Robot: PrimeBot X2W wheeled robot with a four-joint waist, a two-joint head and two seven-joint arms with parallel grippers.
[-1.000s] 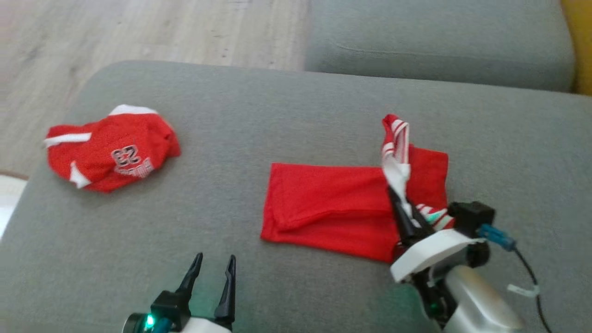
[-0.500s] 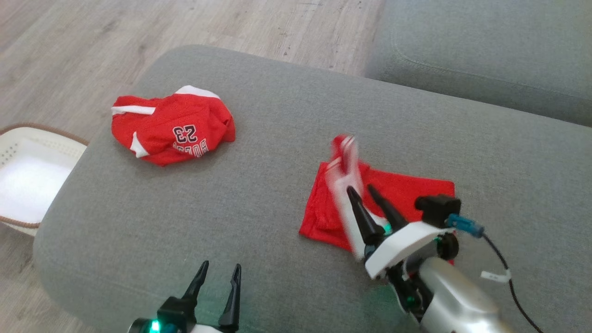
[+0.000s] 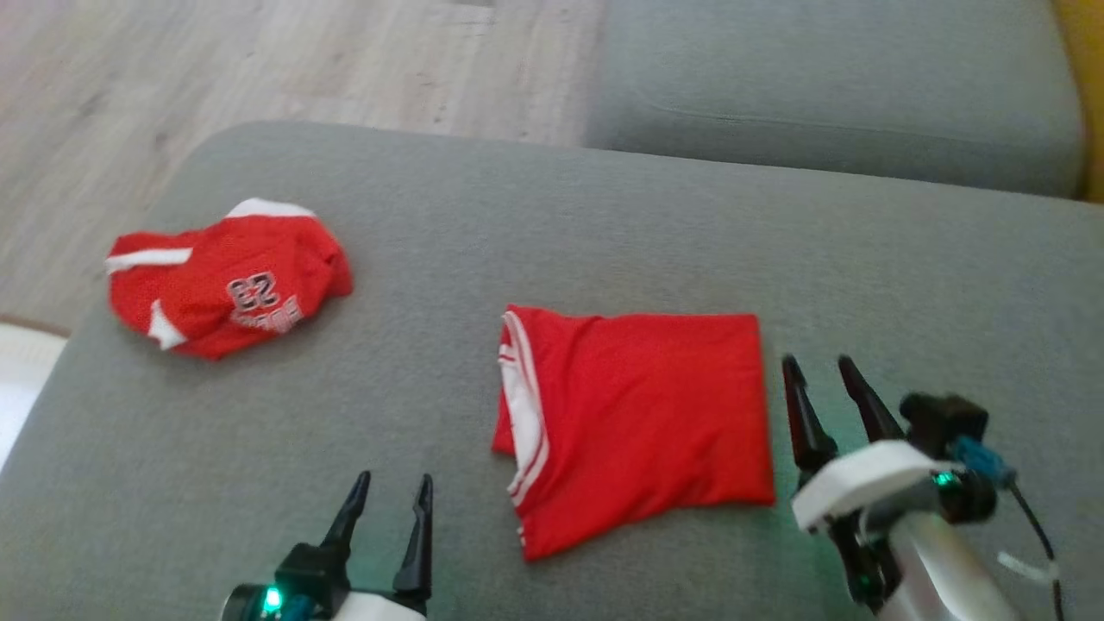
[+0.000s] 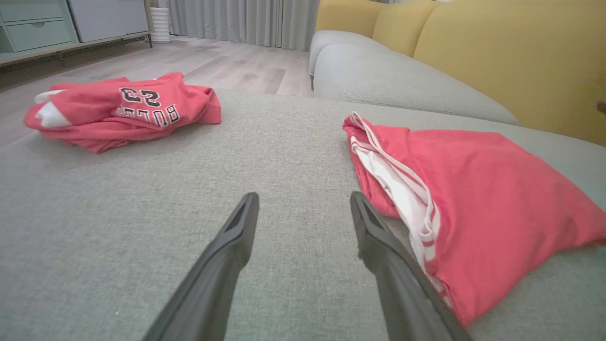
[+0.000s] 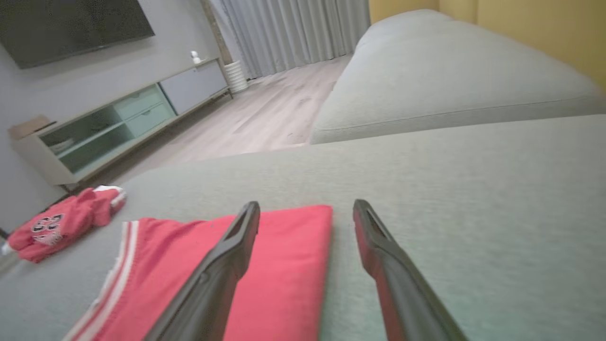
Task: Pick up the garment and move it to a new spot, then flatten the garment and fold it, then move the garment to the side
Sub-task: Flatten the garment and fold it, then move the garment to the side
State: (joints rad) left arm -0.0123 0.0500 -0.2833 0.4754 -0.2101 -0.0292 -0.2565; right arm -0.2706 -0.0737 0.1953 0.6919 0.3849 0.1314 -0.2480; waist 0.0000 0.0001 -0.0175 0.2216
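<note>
Lying folded on grey cushion (image 3: 655,241), garment (image 3: 647,414); crumpled jersey (image 3: 228,289) well left; left tool (image 3: 393,479), right tool (image 3: 817,364) fingers apart, empty.

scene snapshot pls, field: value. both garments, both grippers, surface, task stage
surface: grey sofa cushion
folded red garment: flat, mid-cushion, white-striped edge toward robot's left
crumpled red jersey: number 23, far left of the cushion, apart from the folded one
left gripper: fingers open, empty, near the folded garment's left front corner
right gripper: fingers open, empty, beside the folded garment's right edge
task stage: fold looks done; move to the side not yet done
</note>
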